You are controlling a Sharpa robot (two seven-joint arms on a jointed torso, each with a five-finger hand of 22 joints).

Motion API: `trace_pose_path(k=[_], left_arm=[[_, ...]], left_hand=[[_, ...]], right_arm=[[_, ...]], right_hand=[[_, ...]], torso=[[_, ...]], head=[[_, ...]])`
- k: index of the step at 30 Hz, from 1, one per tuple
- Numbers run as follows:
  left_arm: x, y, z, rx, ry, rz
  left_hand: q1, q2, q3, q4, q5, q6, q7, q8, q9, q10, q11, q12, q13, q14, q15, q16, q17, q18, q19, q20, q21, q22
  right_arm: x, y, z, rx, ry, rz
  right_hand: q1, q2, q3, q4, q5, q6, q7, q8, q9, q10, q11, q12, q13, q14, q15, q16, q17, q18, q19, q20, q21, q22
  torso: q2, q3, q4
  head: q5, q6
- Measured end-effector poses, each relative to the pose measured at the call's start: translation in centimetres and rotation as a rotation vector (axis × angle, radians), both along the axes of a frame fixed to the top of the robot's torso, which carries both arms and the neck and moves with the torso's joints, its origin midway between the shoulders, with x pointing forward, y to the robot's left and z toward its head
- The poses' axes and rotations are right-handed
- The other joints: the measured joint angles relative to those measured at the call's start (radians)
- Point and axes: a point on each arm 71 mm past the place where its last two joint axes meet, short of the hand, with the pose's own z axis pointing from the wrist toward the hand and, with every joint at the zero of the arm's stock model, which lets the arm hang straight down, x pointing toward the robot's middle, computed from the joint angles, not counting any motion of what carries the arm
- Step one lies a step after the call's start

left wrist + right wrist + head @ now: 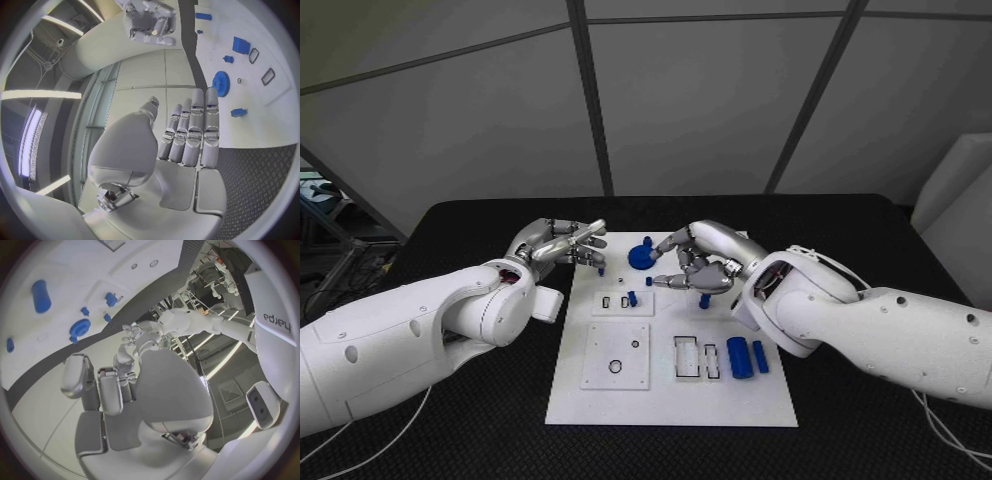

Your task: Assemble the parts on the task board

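Blue gear (220,81) unobstructed beyond left hand's fingers (194,131).

I see my left hand (563,245) and right hand (701,262) hovering empty over the far end of the white board (672,390), a blue gear (642,256) between them, two blue cylinders (747,357) nearer me.

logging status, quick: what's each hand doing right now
Left hand: open, fingers straight, holding nothing.
Right hand: fingers curled by the blue gear, holding nothing.
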Motion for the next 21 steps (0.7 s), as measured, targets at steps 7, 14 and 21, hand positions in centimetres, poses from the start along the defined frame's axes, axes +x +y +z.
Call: trace_pose_path(k=[7, 14, 21], left_arm=[[0.1, -0.6, 0.3, 0.154, 0.032, -0.1], [0.8, -1.7, 1.4, 0.352, 0.099, -0.222], [1.8, -1.8, 2.0, 0.543, 0.188, -0.275]], left_hand=[[0.001, 0.0, -0.029, 0.017, 0.001, 0.07, -0.065, 0.093, 0.046, 0.101, -0.079, 0.233, 0.175, 0.169, -0.083, 0.736, 0.67, 0.0, 0.182, -0.088, 0.313, 0.249], [-0.063, 0.02, -0.103, 0.096, 0.001, 0.058, -0.084, 0.157, 0.097, 0.056, -0.095, 0.493, 0.401, 0.184, -0.095, 1.143, 1.061, -0.062, 0.264, -0.108, 0.741, 0.752], [-0.073, 0.048, -0.163, 0.129, 0.0, 0.036, -0.094, 0.228, 0.157, 0.075, -0.105, 0.762, 0.698, 0.182, -0.105, 1.181, 1.063, -0.117, 0.299, -0.114, 0.902, 0.964]], right_arm=[[3.1, -4.1, 3.1, 0.144, 0.045, -0.064], [4.6, -6.8, 3.5, 0.257, 0.124, -0.104], [5.3, -7.6, 3.4, 0.291, 0.163, -0.095]], right_hand=[[0.017, 0.017, 0.031, 0.017, 0.0, 0.088, -0.022, 0.01, 0.0, -0.093, -0.029, -0.47, -0.407, -0.056, -0.031, -0.367, -0.29, 0.095, -0.263, -0.024, -0.347, -0.44], [0.032, 0.003, 0.083, 0.048, -0.009, 0.116, -0.004, -0.034, -0.011, -0.029, 0.0, -0.848, -0.709, -0.195, 0.006, -0.961, -0.74, 0.102, -0.371, 0.008, -0.654, -0.694], [0.032, 0.003, 0.105, 0.047, -0.009, 0.124, 0.011, -0.074, -0.012, 0.016, 0.028, -0.998, -0.866, -0.203, 0.035, -1.214, -0.889, 0.102, -0.385, 0.054, -0.82, -0.806]], torso=[[-0.019, 0.0019, -0.0044], [-0.035, 0.0037, -0.0068], [-0.047, 0.0094, -0.0093]], head=[[0.009, -0.011], [0.018, -0.024], [0.02, -0.034]])
